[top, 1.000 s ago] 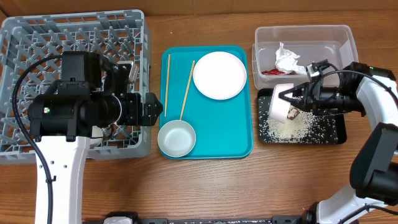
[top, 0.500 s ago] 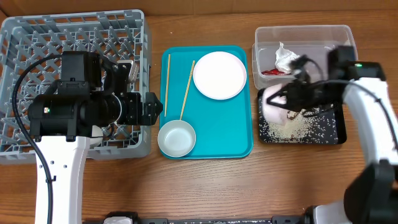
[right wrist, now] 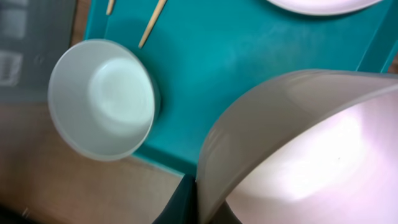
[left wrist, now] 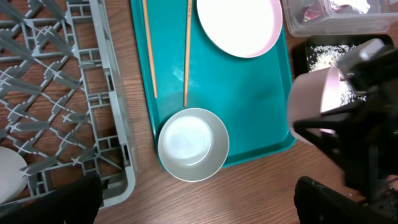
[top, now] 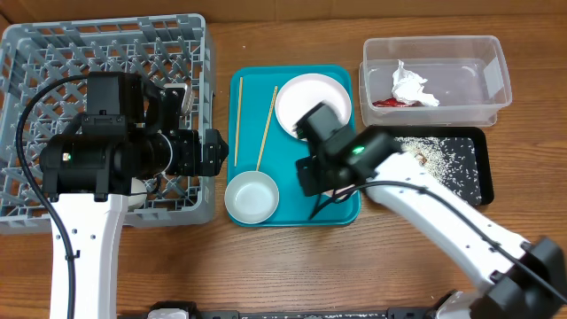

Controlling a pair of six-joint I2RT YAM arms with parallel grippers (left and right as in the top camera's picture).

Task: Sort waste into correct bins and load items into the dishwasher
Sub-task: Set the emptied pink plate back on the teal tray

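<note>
The small white bowl [left wrist: 314, 93] is up off the table, tipped on its side over the near right part of the teal tray [top: 254, 89]. My right gripper [right wrist: 196, 199] is pinched tight on its rim. From overhead the right arm hides most of the bowl, so I see it clearly only through the two wrist cameras. Just left of it, the pale grey bowl [top: 252, 197] sits upright on the tray's near left corner, overhanging the near edge a little. The two wooden chopsticks [top: 266, 128] lie lengthwise on the left side of the tray, and one tip reaches the grey bowl. The round white plate [top: 310, 93] rests at the far right corner of the tray, partly under my right arm. Farther right, the black tray [top: 483, 177] holds scattered rice grains [top: 443, 155]. Behind it, the clear tub [top: 496, 62] holds the crumpled napkin [top: 412, 86] and the red wrapper [top: 385, 103]. On the left, my left gripper [top: 215, 152] hangs with its fingers spread wide and nothing between them, over the right edge of the grey dish rack [top: 53, 53]. A white rounded object [left wrist: 9, 180] lies in the rack.
</note>
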